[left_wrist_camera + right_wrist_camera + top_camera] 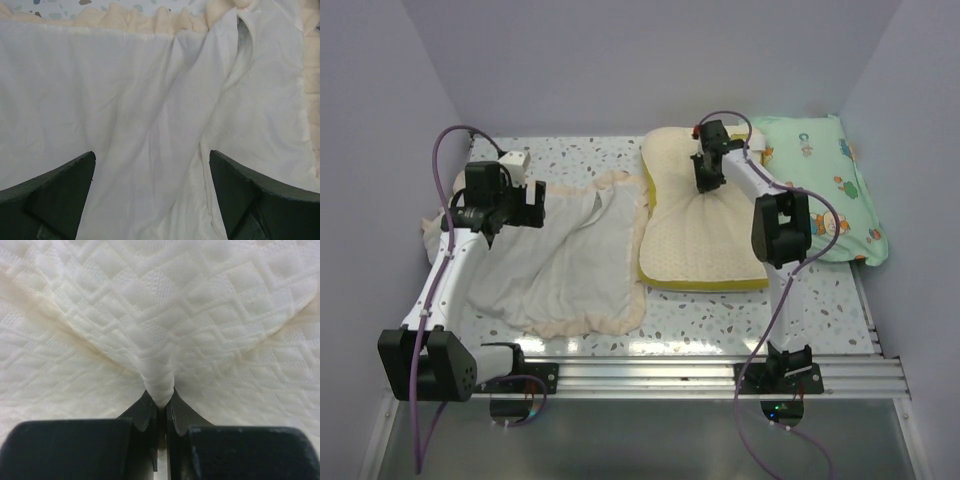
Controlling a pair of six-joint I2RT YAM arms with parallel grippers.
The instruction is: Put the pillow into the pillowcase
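The pillow [705, 240] lies on the worktop [740, 320] directly under the right hand [708, 178], which is clenched on a pinched ridge of its quilted cover. Off to that hand's left, the pillowcase [570, 255] lies flat beneath the left hand [523, 200], which is spread wide and grasps nothing. The pillow sits wholly outside the case, so I judge 2 steps remain: opening the case and sliding the pillow in.

Quilted cloth pillow [165, 315]; smooth limp fabric pillowcase [125, 110].
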